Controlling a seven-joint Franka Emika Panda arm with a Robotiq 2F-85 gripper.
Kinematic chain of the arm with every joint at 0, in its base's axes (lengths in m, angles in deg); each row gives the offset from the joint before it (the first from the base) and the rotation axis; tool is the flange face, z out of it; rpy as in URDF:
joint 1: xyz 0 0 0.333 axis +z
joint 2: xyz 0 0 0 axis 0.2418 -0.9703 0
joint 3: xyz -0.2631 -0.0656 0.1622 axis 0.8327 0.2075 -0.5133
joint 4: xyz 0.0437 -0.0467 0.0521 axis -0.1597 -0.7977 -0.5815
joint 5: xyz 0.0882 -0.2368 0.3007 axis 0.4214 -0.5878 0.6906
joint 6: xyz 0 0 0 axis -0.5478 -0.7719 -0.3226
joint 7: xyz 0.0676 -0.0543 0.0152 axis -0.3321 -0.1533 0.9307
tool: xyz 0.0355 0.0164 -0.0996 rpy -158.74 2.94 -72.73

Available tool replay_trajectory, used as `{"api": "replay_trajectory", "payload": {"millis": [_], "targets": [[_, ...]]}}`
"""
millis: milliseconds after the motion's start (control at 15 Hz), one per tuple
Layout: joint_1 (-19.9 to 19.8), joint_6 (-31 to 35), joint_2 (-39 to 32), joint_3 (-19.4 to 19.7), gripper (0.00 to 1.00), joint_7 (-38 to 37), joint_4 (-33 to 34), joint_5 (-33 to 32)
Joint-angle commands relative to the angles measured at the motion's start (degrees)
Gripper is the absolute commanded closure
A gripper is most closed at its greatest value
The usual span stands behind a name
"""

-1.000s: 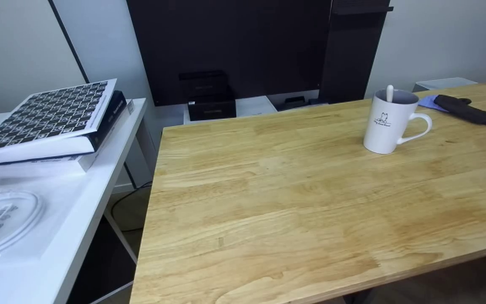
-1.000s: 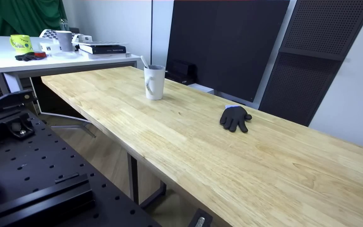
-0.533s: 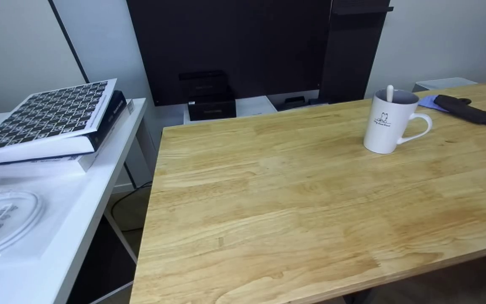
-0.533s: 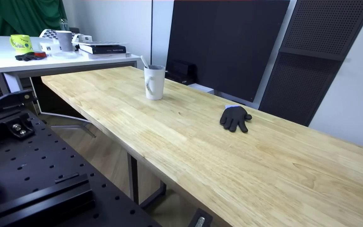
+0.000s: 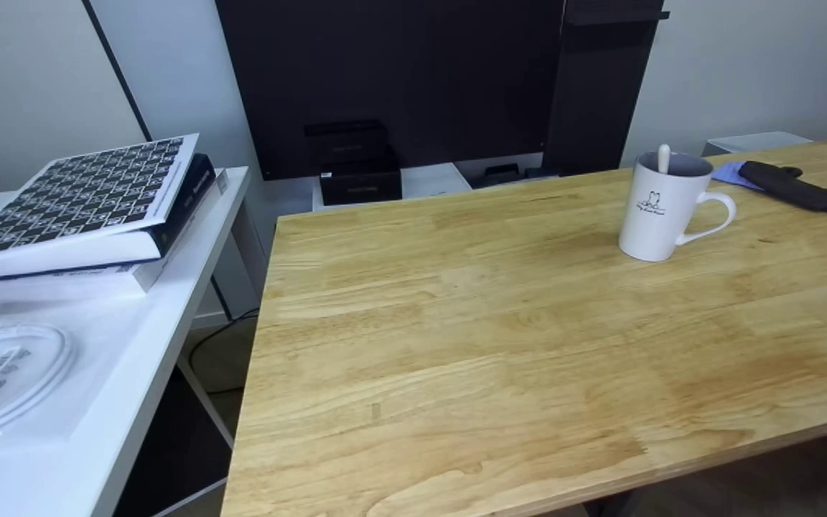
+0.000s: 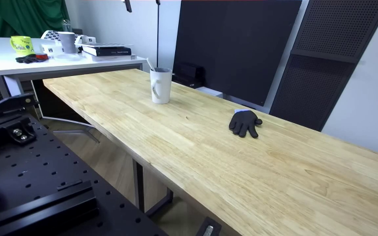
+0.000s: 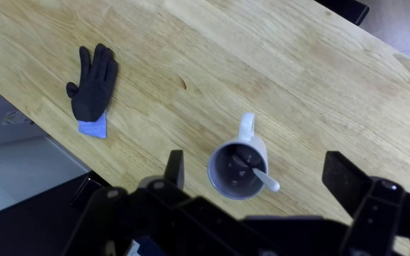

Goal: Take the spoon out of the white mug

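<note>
1. Well to the left in an exterior view: black plate (image 6: 65,168), qty 1, with holes; beyond it, white table (image 6: 7,62), qty 1.
2. On the white table, in order: yellow-green mug (image 6: 22,46), qty 1; grey cup (image 6: 67,42), qty 1; books (image 6: 110,51), 1 stack.
3. Gripper (image 7: 255,161), qty 1: black, spread wide, its 2 fingers (image 7: 176,169) either side of the white mug (image 7: 225,174) in the wrist view. In an exterior view its 2 dark fingertips (image 6: 128,6) show apart at the upper edge, well above the wooden table (image 6: 189,141).
4. Spoon (image 6: 150,64), qty 1: in the white mug; pale handle rises past the rim and tilts left in an exterior view; bowl end within the dim interior, hard to make out.
5. White mug, qty 1: upright on the wooden table, grey inside, loop handle at 1 side, small dark printed mark (image 5: 650,204).
6. Glove (image 6: 244,124), qty 1: black, pale-blue cuff, lying on the wooden table, right of the white mug and apart from it in both exterior views.
7. Dark board (image 6: 235,49), qty 1, behind the wooden table; perforated panel (image 6: 326,55), qty 1, at its right.
</note>
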Motion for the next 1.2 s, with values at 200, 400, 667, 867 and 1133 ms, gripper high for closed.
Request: {"api": "replay_trajectory", "payload": {"millis": [200,400,667,867,1133], "targets": [[3.9,-0.5,-10.4,1.2,0.00,0.7,8.4,-7.0],[4.4,0.3,-10.2,1.5,0.00,0.6,6.8,-6.0],[5.0,-0.7,-12.5,1.7,0.00,1.2,9.0,-5.9],[5.0,-0.9,-12.4,1.7,0.00,1.4,9.2,-5.9],[7.0,-3.7,-14.3,3.5,0.00,-2.8,10.5,-11.5]]}}
